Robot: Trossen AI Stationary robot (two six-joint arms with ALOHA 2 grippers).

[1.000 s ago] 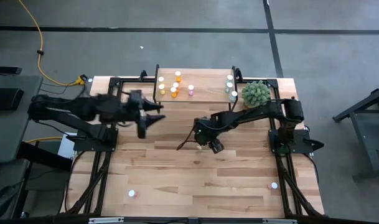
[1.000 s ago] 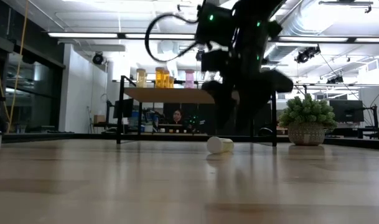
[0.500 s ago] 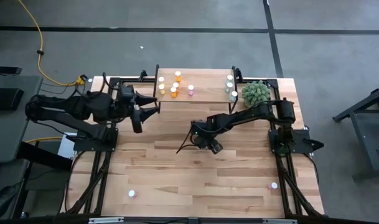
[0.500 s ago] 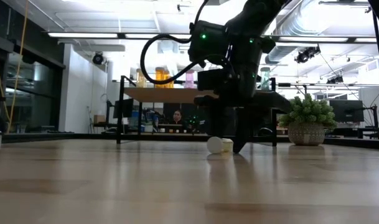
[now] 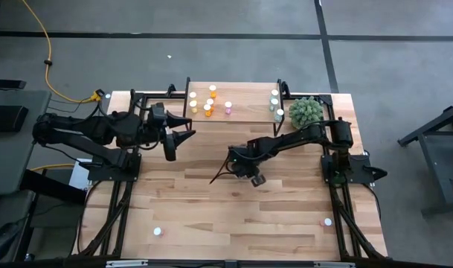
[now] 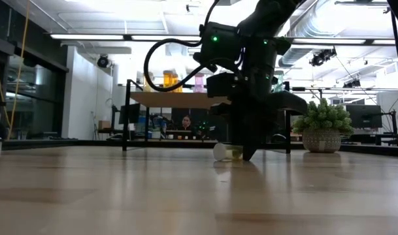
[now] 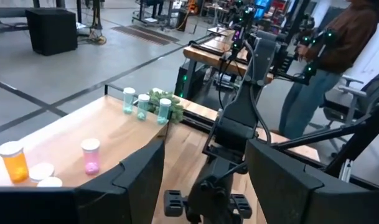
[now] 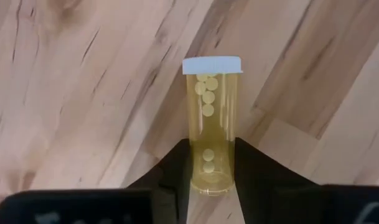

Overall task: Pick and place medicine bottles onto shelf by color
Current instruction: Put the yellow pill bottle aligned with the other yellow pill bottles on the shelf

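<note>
While most bottles are already standing on the shelf (image 5: 233,93), a yellow bottle (image 8: 209,124) is lying on its side in the middle of the table (image 5: 211,216). The right gripper (image 5: 254,176) is reaching down and pinching it, one finger on each side. The left gripper (image 5: 183,134) is waiting near the shelf with its fingers spread and nothing in them. Two more bottles (image 5: 158,231) are sitting near the front edge, so some picking is left.
</note>
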